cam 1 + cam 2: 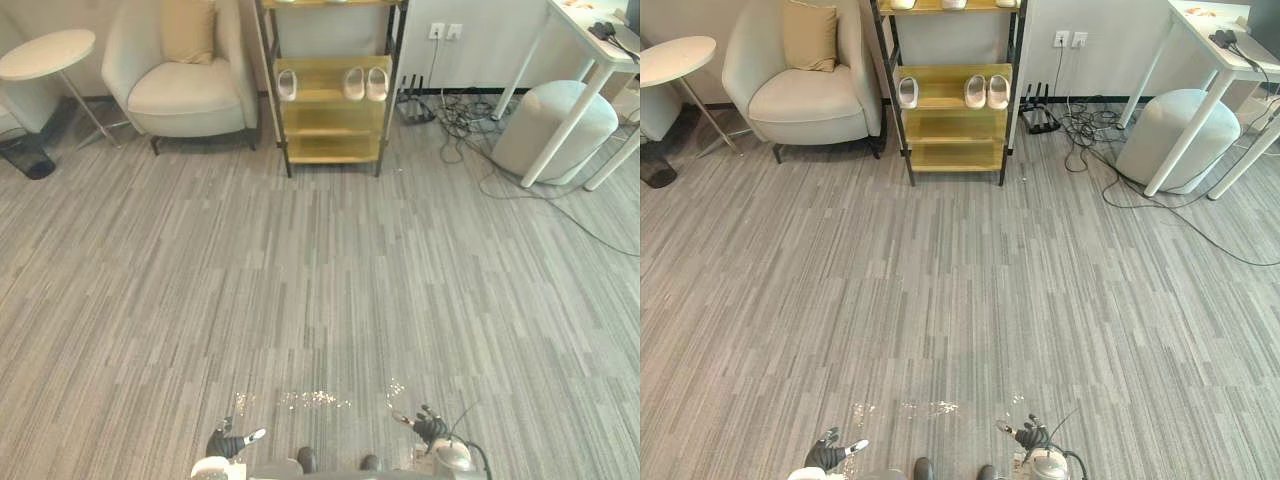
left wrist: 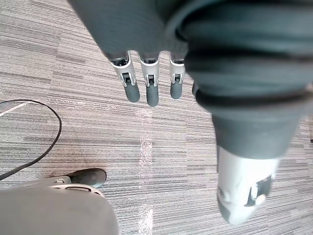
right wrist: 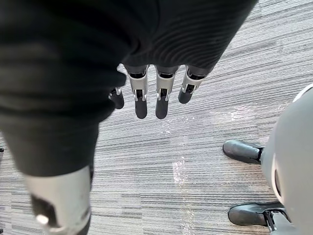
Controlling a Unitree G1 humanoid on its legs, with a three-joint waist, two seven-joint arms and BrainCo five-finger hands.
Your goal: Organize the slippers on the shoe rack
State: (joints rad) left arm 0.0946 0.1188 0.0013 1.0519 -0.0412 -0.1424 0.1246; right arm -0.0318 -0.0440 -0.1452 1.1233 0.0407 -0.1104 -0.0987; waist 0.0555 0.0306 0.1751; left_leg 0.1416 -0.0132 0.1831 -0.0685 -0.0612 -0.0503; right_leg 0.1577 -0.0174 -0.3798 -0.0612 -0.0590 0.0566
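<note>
A yellow shoe rack (image 1: 330, 110) with dark posts stands far ahead against the wall. On its middle shelf a single white slipper (image 1: 287, 84) lies at the left and a pair of white slippers (image 1: 365, 83) lies side by side at the right. More slippers (image 1: 952, 4) show on the top shelf. My left hand (image 1: 232, 443) hangs low at my side, fingers (image 2: 150, 88) straight and holding nothing. On the other side, my right hand (image 1: 428, 427) hangs the same way, its fingers (image 3: 161, 95) straight over bare carpet.
A cream armchair (image 1: 185, 75) with a cushion stands left of the rack, and a round white side table (image 1: 45, 55) further left. Right of the rack are loose cables (image 1: 460, 115), a grey pouf (image 1: 555, 125) and a white desk (image 1: 590, 50). Grey striped carpet (image 1: 320, 290) lies between.
</note>
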